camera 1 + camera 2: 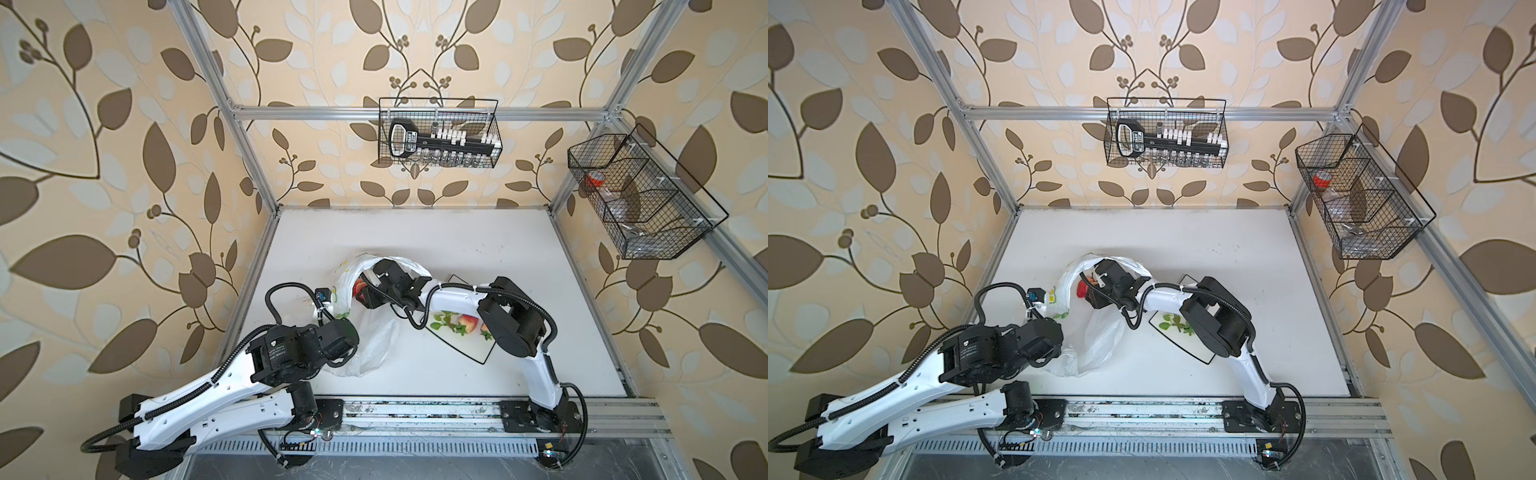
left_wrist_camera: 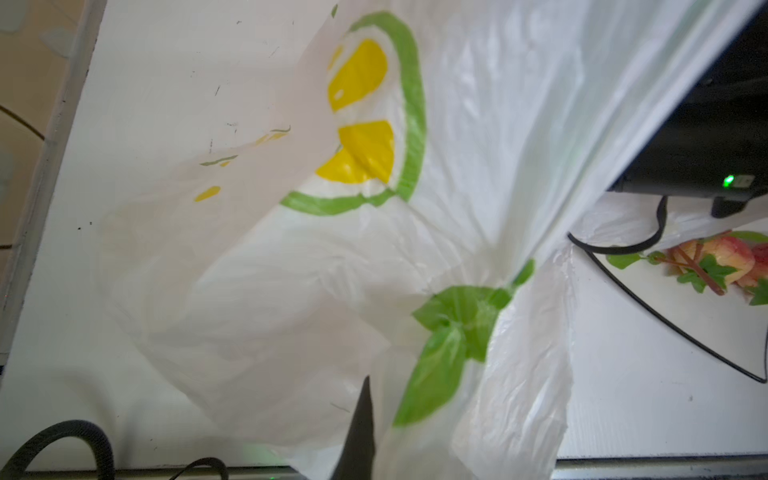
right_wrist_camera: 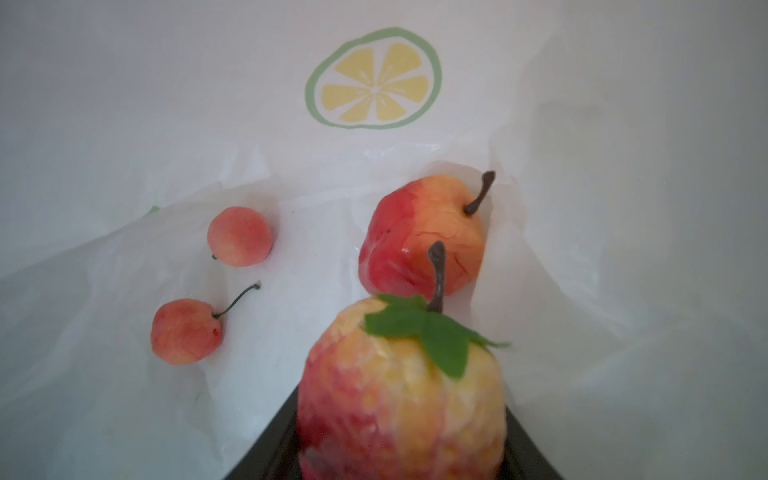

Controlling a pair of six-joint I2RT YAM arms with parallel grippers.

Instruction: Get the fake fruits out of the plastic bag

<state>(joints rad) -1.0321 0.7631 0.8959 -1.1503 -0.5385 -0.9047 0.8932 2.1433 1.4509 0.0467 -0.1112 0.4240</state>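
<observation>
White table point(image 1: 415, 232): plain, scuffed, and carries everything below.

Plastic bag point(image 1: 374, 336): thin, white and crinkled. It lies from mid-table toward the front edge, left of centre, with its mouth lifted and facing the right arm. A lemon-slice print point(image 3: 372, 79) shows on the inner wall.

Plate point(image 1: 471, 351): square, white with a black rim, just beside the bag toward the right edge. The right arm covers part of it.

Left gripper point(image 1: 330, 301): at the bag's left edge, jaws pressed together. The left wrist view shows one dark fingertip point(image 2: 360, 432) with bag film bunched against it, so it looks pinched on the film.

Right gripper point(image 1: 365, 293): reaches across the middle and into the bag's mouth. It is clamped on a leafed apple point(image 3: 399, 395), red-yellow, stem up, between the dark fingers.

Loose inside the bag, on its floor:
- second apple point(image 3: 419, 241), red-yellow, stemmed, just behind the held one
- small peach point(image 3: 240, 236), well apart from the apples
- cherry point(image 3: 186, 331), long stem, near the peach

On the plate:
- green sprig point(image 1: 451, 322)
- pinkish fruit point(image 1: 467, 322) touching the sprig
- red fruit point(image 1: 485, 331), half hidden by the arm
</observation>
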